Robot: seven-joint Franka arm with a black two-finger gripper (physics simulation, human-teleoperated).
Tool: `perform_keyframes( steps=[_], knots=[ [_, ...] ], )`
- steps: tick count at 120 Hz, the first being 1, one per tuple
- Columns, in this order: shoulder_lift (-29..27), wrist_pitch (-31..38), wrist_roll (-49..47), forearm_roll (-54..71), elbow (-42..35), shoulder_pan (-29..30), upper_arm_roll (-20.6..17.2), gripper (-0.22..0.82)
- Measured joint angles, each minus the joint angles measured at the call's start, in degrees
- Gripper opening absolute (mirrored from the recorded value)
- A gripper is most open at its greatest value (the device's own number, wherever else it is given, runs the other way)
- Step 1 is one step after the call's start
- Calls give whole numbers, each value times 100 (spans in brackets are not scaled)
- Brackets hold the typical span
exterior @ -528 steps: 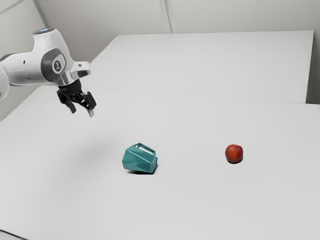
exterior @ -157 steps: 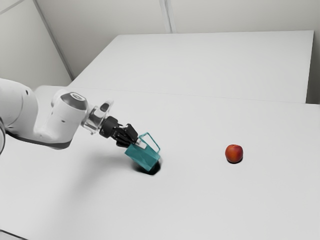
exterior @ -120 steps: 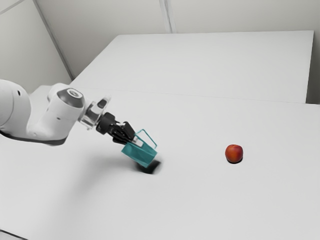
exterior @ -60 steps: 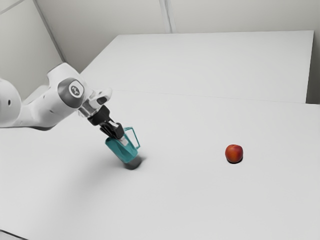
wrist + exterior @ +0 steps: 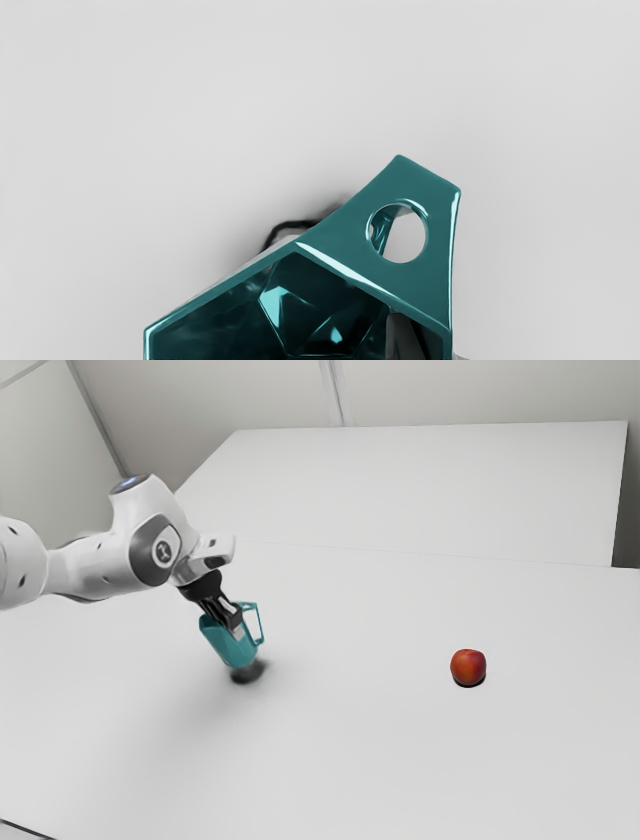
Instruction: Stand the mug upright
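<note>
Exterior view: on a white desk (image 5: 390, 760), far from its near edge and nearer its far edge, toward the exterior view's left, a teal mug (image 5: 230, 647) in black jaws. Mug leaning, mouth up and toward the exterior view's left, base low over a dark shadow (image 5: 247, 672); cannot tell whether touching down. Handle (image 5: 261, 626) on the exterior view's right side. Farther right, closer to the desk's far edge than its near one, a red fruit (image 5: 468, 667), well apart from the mug.

Wrist view: open mouth, faceted inside, thin rim (image 5: 220, 290). Jaws narrow, pinching the mug's wall beside the handle, one inside, one outside. Handle broad on top, with a round hole through.

Looks stiff and hard, glossy enough to slip; perhaps brittle if knocked. Cannot tell the weight, but held by one side, so probably apt to swing or twist. Wall near the handle seems a sound hold: squeeze firmly, level the base, lower gently, release only once flat on the desk.
</note>
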Motion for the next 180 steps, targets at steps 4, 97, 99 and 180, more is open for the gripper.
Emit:
perform_keyframes(
  steps=[4, 97, 99, 180],
  knots=[
    [15, 60, -14, 45, 4, -12, 2, -18],
    [311, 442, -230, 878, -160, 129, -2, -16],
    [311, 438, -233, 900, -157, 131, -3, -12],
    [-76, 59, -460, 1295, 414, 8, -4, 57]
  ],
)
